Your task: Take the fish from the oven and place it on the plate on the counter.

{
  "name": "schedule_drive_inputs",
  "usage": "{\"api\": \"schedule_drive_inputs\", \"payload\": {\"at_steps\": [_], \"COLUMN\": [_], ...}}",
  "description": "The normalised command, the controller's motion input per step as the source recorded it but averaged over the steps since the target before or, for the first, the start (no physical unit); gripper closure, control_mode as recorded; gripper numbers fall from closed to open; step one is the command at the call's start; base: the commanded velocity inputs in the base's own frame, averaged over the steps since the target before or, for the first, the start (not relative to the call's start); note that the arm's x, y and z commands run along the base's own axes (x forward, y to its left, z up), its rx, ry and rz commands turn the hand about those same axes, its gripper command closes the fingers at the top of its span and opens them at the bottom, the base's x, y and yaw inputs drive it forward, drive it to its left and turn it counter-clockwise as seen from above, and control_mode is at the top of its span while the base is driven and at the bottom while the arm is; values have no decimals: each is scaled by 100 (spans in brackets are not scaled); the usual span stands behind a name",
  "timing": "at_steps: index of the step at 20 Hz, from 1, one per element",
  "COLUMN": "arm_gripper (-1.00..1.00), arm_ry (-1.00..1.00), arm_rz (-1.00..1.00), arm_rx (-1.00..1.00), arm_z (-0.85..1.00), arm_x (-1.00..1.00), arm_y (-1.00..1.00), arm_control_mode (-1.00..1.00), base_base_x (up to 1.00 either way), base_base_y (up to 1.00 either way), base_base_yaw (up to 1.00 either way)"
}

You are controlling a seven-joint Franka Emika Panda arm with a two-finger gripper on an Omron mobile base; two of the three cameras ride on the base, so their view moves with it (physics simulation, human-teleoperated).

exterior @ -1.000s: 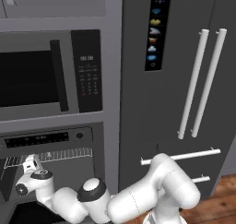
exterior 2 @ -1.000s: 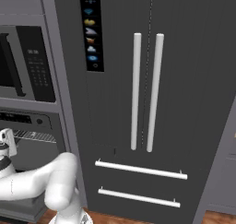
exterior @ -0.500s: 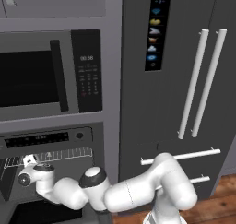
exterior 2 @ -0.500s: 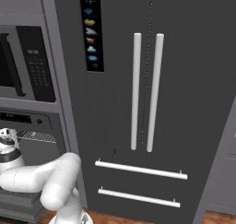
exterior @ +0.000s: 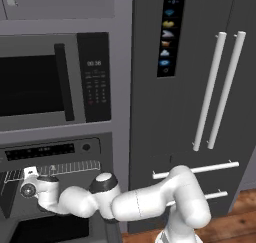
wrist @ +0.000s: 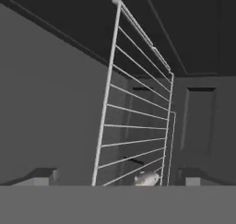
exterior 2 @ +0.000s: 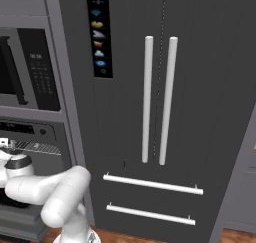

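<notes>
The oven (exterior: 50,150) stands open at the lower left, under its black control strip. My gripper (exterior: 28,183) is at the oven's mouth in front of the wire rack (exterior: 70,167), also seen at the left edge of the right base view (exterior 2: 9,156). In the hand view the gripper (wrist: 119,178) is open, its two fingertips (wrist: 42,174) set wide apart with nothing between them. Beyond them the wire rack (wrist: 136,126) runs into the dark cavity. The small silvery fish (wrist: 146,177) lies on the rack, just right of centre between the tips. The plate and counter are out of view.
A microwave (exterior: 35,82) with a keypad sits directly above the oven. A tall dark fridge (exterior: 200,87) with two long vertical handles and two drawer bars stands to the right. The oven's dark floor is close on the left of the hand view.
The hand has shifted slightly left toward the oven's mouth, and the elbow has risen so the forearm lies flatter. The jaws have stayed open.
</notes>
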Motion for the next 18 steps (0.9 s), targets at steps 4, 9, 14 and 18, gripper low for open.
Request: {"api": "schedule_drive_inputs", "payload": {"at_steps": [4,9,14,18], "arm_gripper": [100,100,100,100], "arm_ry": [-1,-4,0,-16], "arm_rz": [0,0,0,0], "arm_rx": [-15,-23,-24,-32], "arm_z": [-98,-90,-96,-100], "arm_x": [0,0,-1,-36], "arm_y": [27,14,11,29], "arm_control_mode": [-100,-100,-100,-100], "base_base_x": [0,0,0,0], "base_base_y": [0,0,0,0], "base_base_yaw": [0,0,0,0]}}
